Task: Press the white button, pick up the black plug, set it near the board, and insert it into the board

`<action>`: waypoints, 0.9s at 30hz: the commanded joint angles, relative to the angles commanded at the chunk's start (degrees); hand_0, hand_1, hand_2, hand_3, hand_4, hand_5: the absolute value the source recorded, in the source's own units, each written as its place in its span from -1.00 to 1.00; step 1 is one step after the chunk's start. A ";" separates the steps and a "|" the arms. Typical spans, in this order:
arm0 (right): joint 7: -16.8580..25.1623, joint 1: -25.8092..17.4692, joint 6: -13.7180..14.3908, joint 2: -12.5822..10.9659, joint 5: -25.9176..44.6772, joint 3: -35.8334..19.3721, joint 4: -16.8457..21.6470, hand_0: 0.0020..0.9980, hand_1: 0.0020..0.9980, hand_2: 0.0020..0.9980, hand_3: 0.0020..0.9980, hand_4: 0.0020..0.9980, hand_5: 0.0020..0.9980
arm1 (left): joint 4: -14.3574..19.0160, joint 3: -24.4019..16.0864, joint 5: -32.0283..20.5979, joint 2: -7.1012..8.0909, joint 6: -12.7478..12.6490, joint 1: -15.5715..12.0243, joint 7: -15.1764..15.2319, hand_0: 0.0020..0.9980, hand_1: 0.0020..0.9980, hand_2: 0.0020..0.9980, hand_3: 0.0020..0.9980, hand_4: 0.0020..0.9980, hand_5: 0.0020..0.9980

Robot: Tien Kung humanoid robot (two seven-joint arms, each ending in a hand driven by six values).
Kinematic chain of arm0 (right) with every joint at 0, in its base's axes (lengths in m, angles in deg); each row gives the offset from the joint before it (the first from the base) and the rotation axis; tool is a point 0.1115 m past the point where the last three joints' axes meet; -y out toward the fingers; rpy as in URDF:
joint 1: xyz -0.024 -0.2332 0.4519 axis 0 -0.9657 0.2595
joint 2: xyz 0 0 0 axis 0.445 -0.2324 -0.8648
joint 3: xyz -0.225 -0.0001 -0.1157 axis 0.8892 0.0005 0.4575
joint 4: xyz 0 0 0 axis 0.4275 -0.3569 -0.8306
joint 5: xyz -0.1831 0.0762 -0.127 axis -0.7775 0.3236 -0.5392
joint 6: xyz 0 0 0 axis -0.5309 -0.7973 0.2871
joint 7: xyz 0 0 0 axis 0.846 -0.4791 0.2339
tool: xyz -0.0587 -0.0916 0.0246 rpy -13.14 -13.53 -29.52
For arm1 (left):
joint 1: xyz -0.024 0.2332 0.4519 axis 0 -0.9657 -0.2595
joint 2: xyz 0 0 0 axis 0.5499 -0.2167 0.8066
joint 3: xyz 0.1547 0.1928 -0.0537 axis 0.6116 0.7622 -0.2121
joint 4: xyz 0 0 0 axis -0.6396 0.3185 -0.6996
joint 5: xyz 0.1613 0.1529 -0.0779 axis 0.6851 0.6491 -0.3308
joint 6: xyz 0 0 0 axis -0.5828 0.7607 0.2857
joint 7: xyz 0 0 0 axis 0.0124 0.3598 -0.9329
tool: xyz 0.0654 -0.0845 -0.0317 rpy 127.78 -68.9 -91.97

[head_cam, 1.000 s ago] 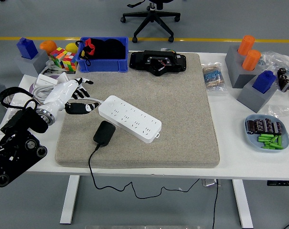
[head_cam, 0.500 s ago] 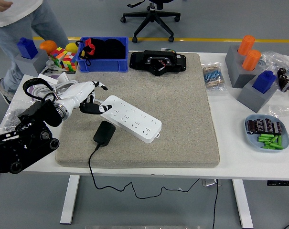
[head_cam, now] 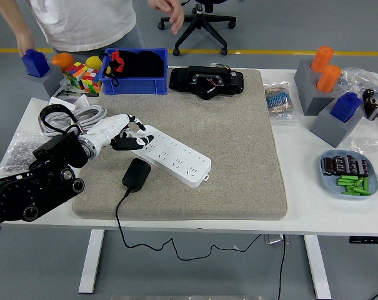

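Reaching further in than a second ago, the left robot hand (head_cam: 123, 132), fingers loosely spread and empty, now touches the white board's (head_cam: 173, 155) near end, apparently pressing its button; the black plug (head_cam: 137, 174) lies just beside the board.

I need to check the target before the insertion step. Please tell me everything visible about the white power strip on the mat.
The long white plastic power strip lies flat and diagonally on the beige felt mat, its top face showing rows of socket holes. Its right end has a small tab. The fingers of the robot's white left hand rest at its left end. The flat black plug lies close beside it; contact is unclear.
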 joint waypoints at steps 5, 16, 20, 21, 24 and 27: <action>0.00 0.03 0.00 -0.01 0.03 0.11 0.01 0.33 0.34 0.27 0.23 0.38 -0.04 | -0.89 1.08 -0.25 -0.65 -0.17 0.35 0.05 -0.24 -0.71 -0.75 0.40 0.34 0.54; -0.01 0.16 0.00 0.04 0.07 0.24 -0.01 0.33 0.34 0.26 0.23 0.38 -0.04 | -2.63 4.00 -0.07 -1.80 -0.30 1.72 -0.35 -0.23 -0.70 -0.75 0.41 0.32 0.57; -0.02 0.20 -0.01 0.02 0.10 0.22 0.00 0.33 0.34 0.26 0.23 0.38 -0.04 | -3.30 5.08 0.41 -2.17 -0.22 2.45 -0.69 -0.23 -0.70 -0.75 0.41 0.32 0.57; -0.01 0.21 -0.01 0.01 0.13 0.23 0.03 0.33 0.34 0.26 0.23 0.38 -0.04 | -3.50 5.35 0.56 -2.26 -0.22 2.60 -0.79 -0.23 -0.70 -0.75 0.41 0.32 0.57; 0.00 0.21 0.00 -0.01 0.16 0.29 0.04 0.33 0.34 0.26 0.23 0.38 -0.04 | -3.73 5.67 0.83 -2.32 -0.04 2.74 -1.17 -0.23 -0.70 -0.75 0.41 0.32 0.58; -0.01 0.18 0.00 0.01 0.14 0.29 0.01 0.33 0.34 0.26 0.23 0.38 -0.04 | -3.82 6.01 0.88 -2.25 0.05 2.86 -1.32 -0.23 -0.70 -0.75 0.41 0.32 0.58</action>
